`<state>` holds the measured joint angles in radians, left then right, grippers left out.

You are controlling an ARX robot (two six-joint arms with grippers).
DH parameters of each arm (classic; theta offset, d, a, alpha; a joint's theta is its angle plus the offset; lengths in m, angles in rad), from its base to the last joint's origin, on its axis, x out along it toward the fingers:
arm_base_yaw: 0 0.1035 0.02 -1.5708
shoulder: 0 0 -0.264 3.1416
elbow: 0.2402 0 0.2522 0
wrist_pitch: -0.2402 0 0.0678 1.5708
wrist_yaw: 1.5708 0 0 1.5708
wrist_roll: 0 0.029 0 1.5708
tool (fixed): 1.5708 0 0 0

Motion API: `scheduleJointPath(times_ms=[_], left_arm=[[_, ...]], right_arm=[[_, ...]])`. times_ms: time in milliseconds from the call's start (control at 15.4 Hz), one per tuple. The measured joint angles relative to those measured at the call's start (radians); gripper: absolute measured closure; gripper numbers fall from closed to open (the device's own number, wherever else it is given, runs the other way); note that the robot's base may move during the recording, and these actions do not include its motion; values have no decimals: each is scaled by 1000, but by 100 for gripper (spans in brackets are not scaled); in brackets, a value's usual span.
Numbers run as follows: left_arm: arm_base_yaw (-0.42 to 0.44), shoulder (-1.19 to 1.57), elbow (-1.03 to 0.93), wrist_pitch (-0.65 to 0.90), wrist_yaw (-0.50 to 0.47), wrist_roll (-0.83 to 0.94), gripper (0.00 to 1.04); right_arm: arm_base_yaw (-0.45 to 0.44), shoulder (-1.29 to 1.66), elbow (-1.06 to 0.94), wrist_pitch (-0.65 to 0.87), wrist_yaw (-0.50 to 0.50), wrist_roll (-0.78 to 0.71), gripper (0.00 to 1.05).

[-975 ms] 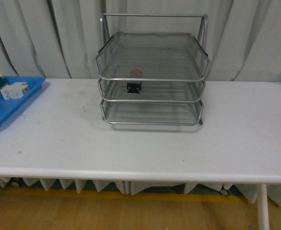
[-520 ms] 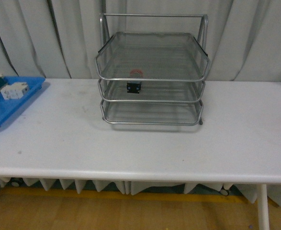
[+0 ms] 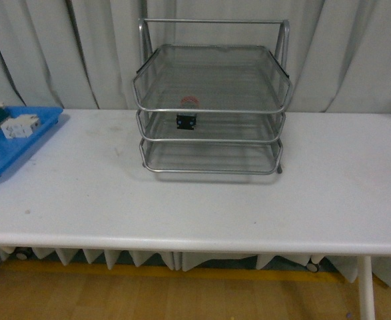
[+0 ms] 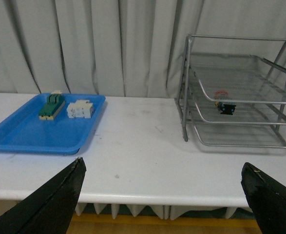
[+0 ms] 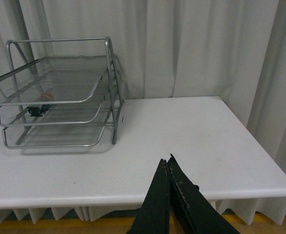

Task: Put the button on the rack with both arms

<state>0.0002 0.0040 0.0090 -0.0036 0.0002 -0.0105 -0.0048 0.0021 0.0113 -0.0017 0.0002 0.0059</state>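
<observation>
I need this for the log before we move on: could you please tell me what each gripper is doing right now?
Left gripper: open, jaws spread wide, holding nothing.
Right gripper: closed, jaws together, holding nothing.

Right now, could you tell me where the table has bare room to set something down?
Bare: the table in front of the rack, its right end, and the strip between rack and blue tray. Crowded: the tray's far end; the button occupies the rack's middle tier.

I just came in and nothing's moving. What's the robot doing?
Nothing is being held right now. The button already sits inside the rack, on its middle shelf. The left gripper has its jaws wide open; the right gripper has its jaws shut and empty, above the white table.
</observation>
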Motion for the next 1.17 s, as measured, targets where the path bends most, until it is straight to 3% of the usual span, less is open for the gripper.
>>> scheduleJointPath(times_ms=[130, 520, 585, 910, 1170], left_arm=[[0, 0, 0, 0, 0, 0, 7], [0, 0, 0, 0, 0, 0, 7], [0, 0, 0, 0, 0, 0, 7], [0, 0, 0, 0, 0, 0, 7], [0, 0, 0, 0, 0, 0, 7]], right_arm=[[0, 0, 0, -1, 0, 0, 103], [0, 0, 0, -2, 0, -1, 80], [0, 0, 0, -2, 0, -1, 73], [0, 0, 0, -2, 0, -1, 7], [0, 0, 0, -2, 0, -1, 6]])
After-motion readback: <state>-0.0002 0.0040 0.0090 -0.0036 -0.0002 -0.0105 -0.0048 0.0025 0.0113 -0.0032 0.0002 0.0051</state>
